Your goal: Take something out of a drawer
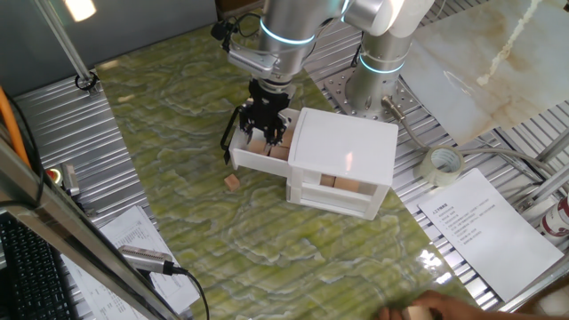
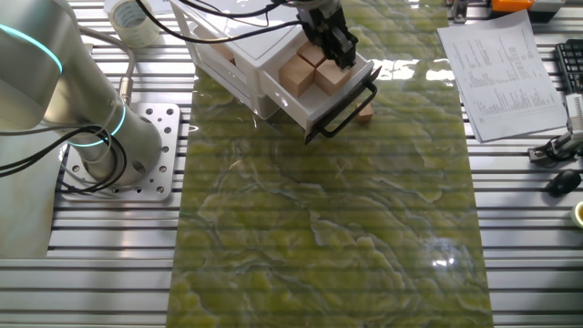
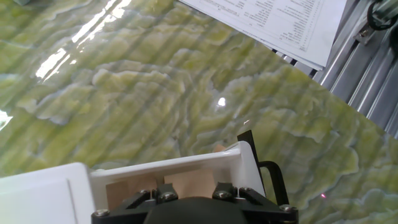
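We note light-brown wooden cubes [image 2: 308, 71] lying in the pulled-out drawer [image 2: 321, 98] of the white cabinet [image 1: 342, 160]. Gripper [image 1: 268, 135] is lowered into the drawer among the cubes; we cannot tell whether it grips one. One loose cube [image 1: 232, 181] sits on the green mat [image 1: 222, 249], near the drawer's black handle [image 2: 346, 111]

The shallow white plastic drawer with a black bar handle [image 2: 339, 96] is standing pulled out, open from above, though light-brown wooden cubes [image 2: 314, 73] are crowding its inside. The two-finger gripper [image 1: 267, 132] is occupying the space over it. One loose cube [image 1: 232, 181] is lying on the green marbled mat [image 2: 337, 228], whose remaining surface is offering free passage.
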`<state>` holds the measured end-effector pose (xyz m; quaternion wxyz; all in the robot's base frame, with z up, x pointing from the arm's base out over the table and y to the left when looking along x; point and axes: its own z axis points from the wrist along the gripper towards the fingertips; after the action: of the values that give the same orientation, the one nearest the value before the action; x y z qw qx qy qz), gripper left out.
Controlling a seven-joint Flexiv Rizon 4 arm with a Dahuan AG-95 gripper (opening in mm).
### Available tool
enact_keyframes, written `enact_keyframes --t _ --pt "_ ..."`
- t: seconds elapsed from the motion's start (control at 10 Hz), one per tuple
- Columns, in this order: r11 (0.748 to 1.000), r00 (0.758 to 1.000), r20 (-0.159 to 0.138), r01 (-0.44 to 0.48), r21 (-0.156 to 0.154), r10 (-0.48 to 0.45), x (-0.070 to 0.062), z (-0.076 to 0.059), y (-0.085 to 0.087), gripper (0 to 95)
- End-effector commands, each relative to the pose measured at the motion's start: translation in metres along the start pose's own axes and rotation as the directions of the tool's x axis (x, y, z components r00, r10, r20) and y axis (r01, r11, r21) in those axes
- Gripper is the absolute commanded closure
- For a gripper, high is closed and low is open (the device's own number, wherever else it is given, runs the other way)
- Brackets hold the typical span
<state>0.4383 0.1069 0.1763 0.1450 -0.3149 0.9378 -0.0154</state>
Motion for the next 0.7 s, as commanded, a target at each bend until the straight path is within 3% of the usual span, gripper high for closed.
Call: enact_keyframes --t 0.1,0.3,0.4,0.7 --pt "1.0 1.0 -0.002 0.0 0.001 0.0 0.0001 -0.0011 0.0002 38.0" --pt "1.0 1.0 -0.003 0.004 0.002 -0.004 0.0001 -0.0016 0.0007 38.0" --pt "1.0 1.0 -0.002 0.004 0.002 -0.004 0.0001 -0.0016 0.0008 57.0" --pt "1.0 1.0 0.0 0.004 0.002 -0.004 0.0001 -0.0016 0.0008 57.0"
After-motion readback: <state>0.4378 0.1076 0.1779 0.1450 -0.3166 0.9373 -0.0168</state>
